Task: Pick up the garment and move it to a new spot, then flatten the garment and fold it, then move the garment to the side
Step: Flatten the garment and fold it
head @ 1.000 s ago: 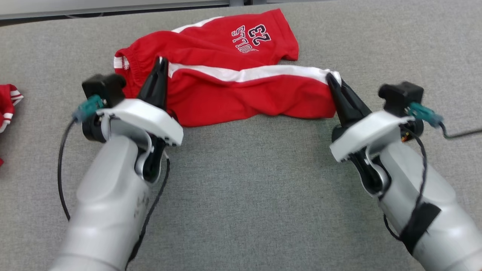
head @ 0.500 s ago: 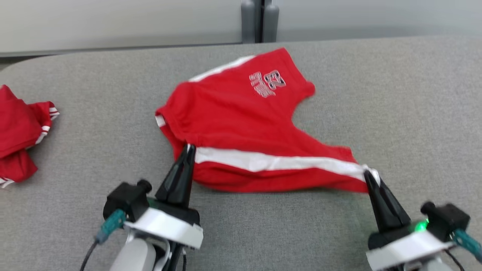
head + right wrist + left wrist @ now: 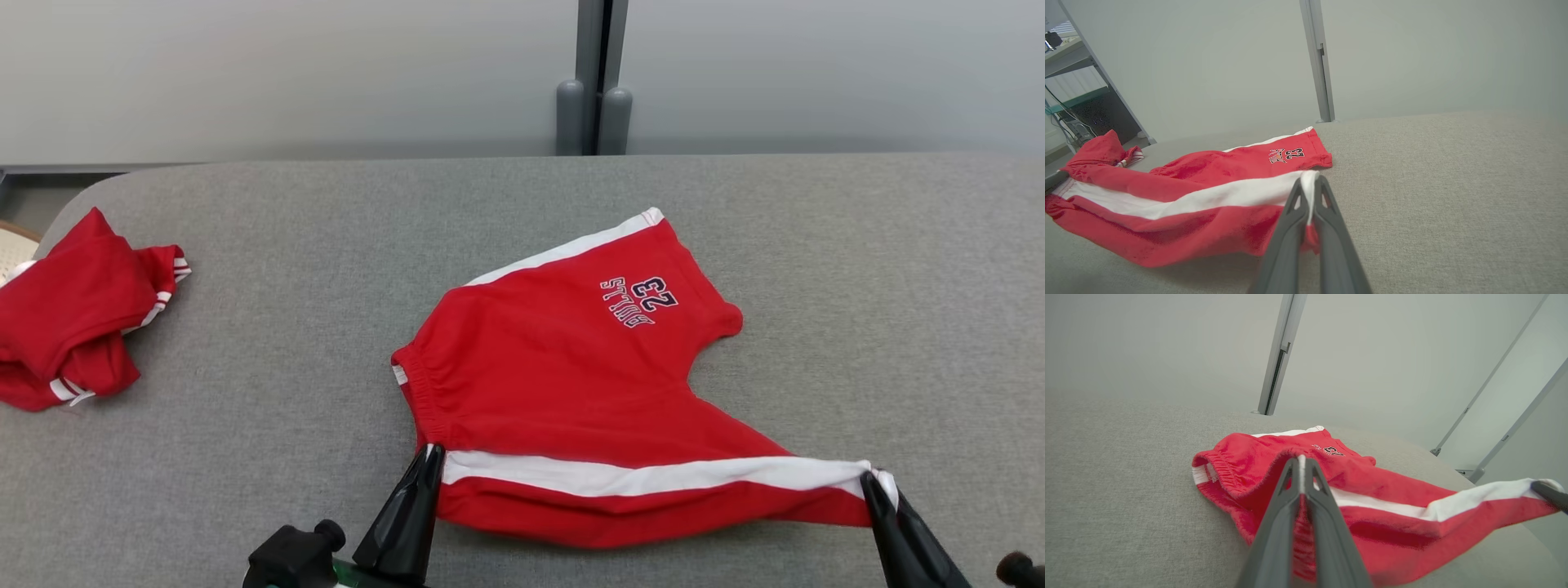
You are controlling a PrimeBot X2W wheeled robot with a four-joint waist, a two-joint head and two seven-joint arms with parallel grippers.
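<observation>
Red shorts (image 3: 571,384) with a white side stripe and a "23" print lie spread on the grey table (image 3: 326,245). My left gripper (image 3: 433,452) is shut on the waistband end of the near white stripe, and the left wrist view shows the same grip (image 3: 1301,459) on the shorts (image 3: 1380,498). At the lower right my right gripper (image 3: 873,480) is shut on the leg-hem end of that stripe; its wrist view shows the pinch (image 3: 1309,179) on the shorts (image 3: 1208,192). The near edge hangs slightly lifted and stretched between both grippers.
A second red garment (image 3: 73,314) with white trim lies bunched at the table's left edge, also in the right wrist view as a red heap (image 3: 1102,155). A grey wall with a vertical post (image 3: 593,82) stands behind the table's far edge.
The head camera has tilted up, showing more of the table and wall. Both grippers have pulled the near edge of the shorts toward me, unfolding the garment flatter.
</observation>
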